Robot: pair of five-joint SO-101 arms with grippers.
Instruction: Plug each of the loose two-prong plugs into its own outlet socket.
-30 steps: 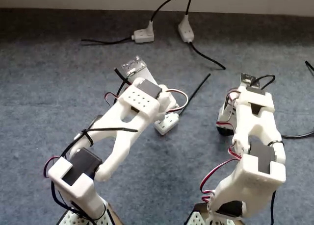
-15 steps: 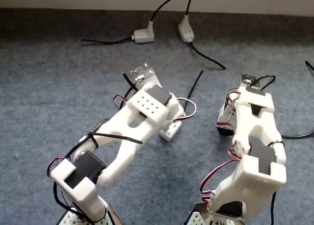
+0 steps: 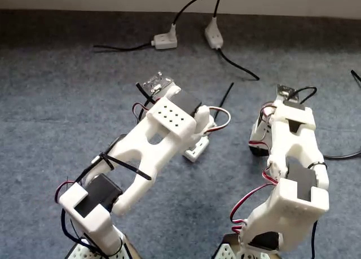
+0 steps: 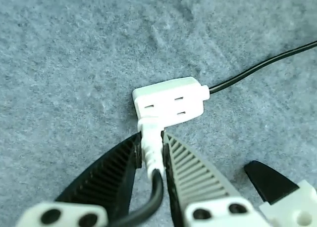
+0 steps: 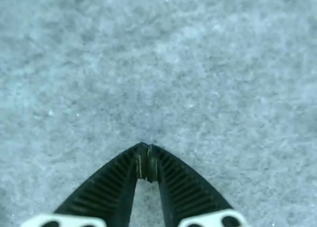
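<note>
My left gripper (image 4: pixel 151 140) is shut on a white two-prong plug (image 4: pixel 151 155), its black cord trailing back between the fingers. The plug's front end meets the long side of a white outlet block (image 4: pixel 171 101) that lies flat on the grey carpet, two slot pairs showing on top. Whether the prongs are in, I cannot tell. In the high view the outlet block (image 3: pixel 194 150) peeks out under my left arm (image 3: pixel 169 121). My right gripper (image 5: pixel 147 160) is shut on nothing, tips together just above bare carpet; its arm (image 3: pixel 290 135) stands to the right.
Two more white cord ends (image 3: pixel 164 42) (image 3: pixel 214 38) with black cords lie at the far edge of the carpet. The outlet block's black cord (image 3: pixel 224 98) runs away toward the far right. Another black cable (image 3: pixel 338 156) lies at the right edge.
My left arm swung its wrist to the right and turned, and the outlet block with its cord shifted slightly right with it. The right arm stayed still.
</note>
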